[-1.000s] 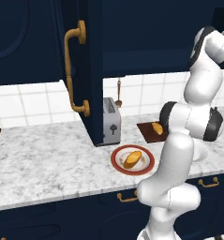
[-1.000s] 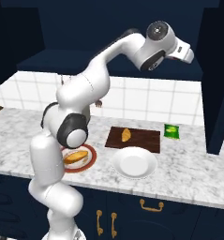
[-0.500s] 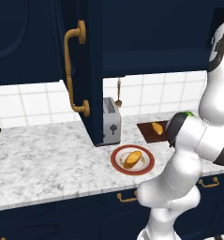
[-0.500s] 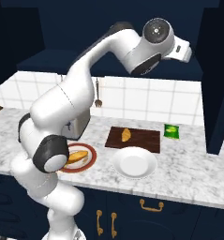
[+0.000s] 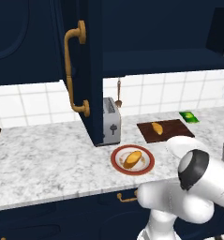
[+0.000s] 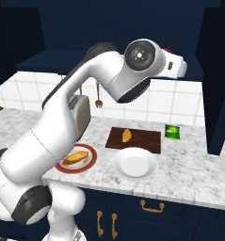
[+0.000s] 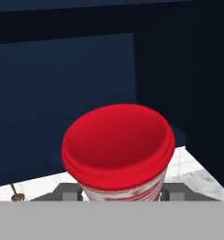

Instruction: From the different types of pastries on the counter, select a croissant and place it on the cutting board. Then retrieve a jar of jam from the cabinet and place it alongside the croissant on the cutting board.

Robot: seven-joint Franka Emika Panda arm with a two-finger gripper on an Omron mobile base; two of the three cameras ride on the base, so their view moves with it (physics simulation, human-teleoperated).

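- Up high, near the open cabinet point(image 5: 80, 70), my gripper point(image 7: 123, 193) pinches the jar of jam point(image 7: 118, 152). In the hand view the red jar sits right between the two dark tips at the bottom, and they press on its sides.
- A second ago the arm stood higher and closer to the toaster point(image 5: 111, 121). Now the elbow has swung across, and in the right base view the hand has moved a little left and down, still in front of the dark shelf.
- In the right base view I see a tiny bit of red point(image 6: 166, 50) at the top of the hand. I think that is the jar.
- The croissant point(image 6: 126, 135) lies on the cutting board point(image 6: 147, 141), on the left part of it. It has not moved in the last second.
- So I think the first half of the job is done, and the jar is out of the cabinet and on its way.
- The board has bare room to the right of the croissant. I think that is a good spot for the jar.
- The bread roll point(image 6: 76, 157) rests on its red-rimmed plate point(image 6: 62, 165), and a white plate point(image 6: 135, 164) sits just in front of the board. A small green packet point(image 6: 172, 132) lies near the board's right end.
- I must bring the jar down slowly, so it does not bump the croissant or tip over.
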